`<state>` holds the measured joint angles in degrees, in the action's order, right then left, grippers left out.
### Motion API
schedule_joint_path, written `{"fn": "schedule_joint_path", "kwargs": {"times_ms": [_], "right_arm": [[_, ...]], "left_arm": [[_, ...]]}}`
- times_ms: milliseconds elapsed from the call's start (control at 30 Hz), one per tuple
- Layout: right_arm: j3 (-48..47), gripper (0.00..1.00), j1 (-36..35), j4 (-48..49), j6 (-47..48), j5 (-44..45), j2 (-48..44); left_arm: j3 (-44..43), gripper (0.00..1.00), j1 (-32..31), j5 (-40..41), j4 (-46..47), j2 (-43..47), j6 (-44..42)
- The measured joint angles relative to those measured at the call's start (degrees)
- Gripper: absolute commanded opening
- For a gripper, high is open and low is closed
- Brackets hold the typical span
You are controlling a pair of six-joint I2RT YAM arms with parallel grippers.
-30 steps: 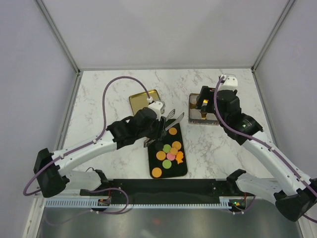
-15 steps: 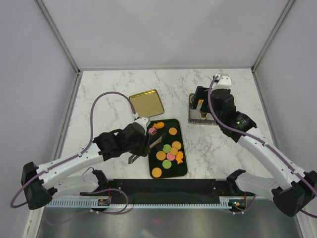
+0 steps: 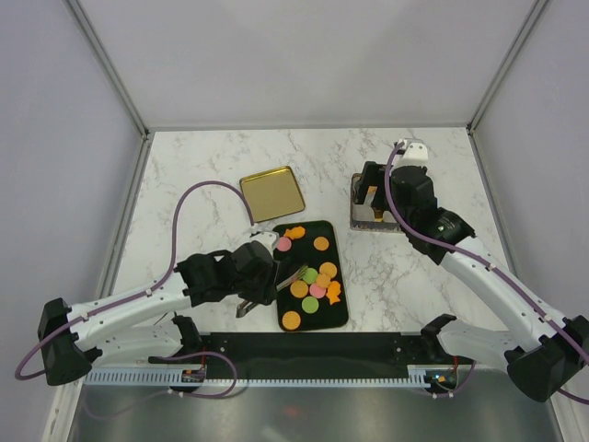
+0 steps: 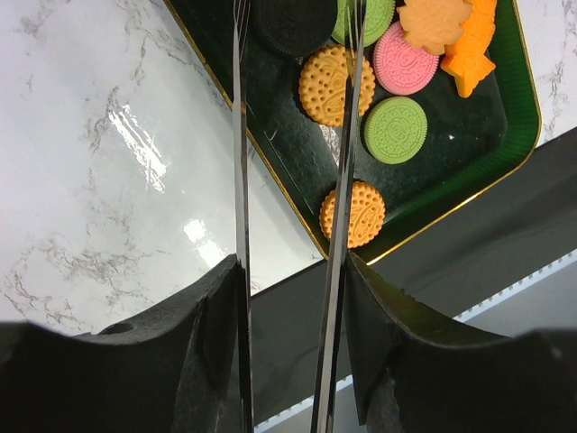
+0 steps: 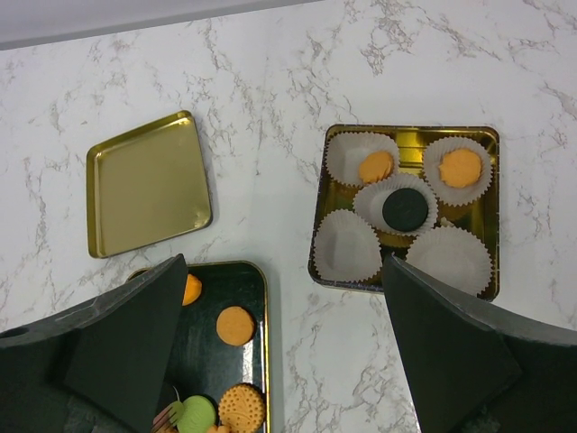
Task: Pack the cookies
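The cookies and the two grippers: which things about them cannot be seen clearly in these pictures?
- Gold tin: top external, the right arm covers most of it; its cookies show clearly only in the right wrist view.
- Right gripper: right wrist, finger bases cut off by the bottom edge.
- Left gripper: left wrist, tips run off the top edge.
- Dark cookie: cut by the same edge.

A lab test cell: a marble-look table (image 3: 212,166) boxed by plain grey walls (image 3: 304,55) at nine, twelve and three o'clock.
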<state>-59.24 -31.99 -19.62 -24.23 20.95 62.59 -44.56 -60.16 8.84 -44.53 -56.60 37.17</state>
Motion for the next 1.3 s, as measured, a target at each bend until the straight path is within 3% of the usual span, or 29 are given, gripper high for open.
{"fn": "schedule_joint_path", "kwargs": {"times_ms": [567,967,1300], "right_arm": [[0.7,0.98,0.0,0.6,0.0,-0.2,0.0],[0.7,0.98,0.0,0.7,0.0,-0.2,0.0],[0.7,0.98,0.0,0.7,0.0,-0.1,0.0]], "left_arm": [[0.0,0.55,-0.2,0.0,-0.4,0.5,1.0],[0.0,0.4,-0.3,0.0,-0.4,-0.5,1.0],[-2.0,0.37,-0.3,2.7,-1.9,1.2,1.6]]}}
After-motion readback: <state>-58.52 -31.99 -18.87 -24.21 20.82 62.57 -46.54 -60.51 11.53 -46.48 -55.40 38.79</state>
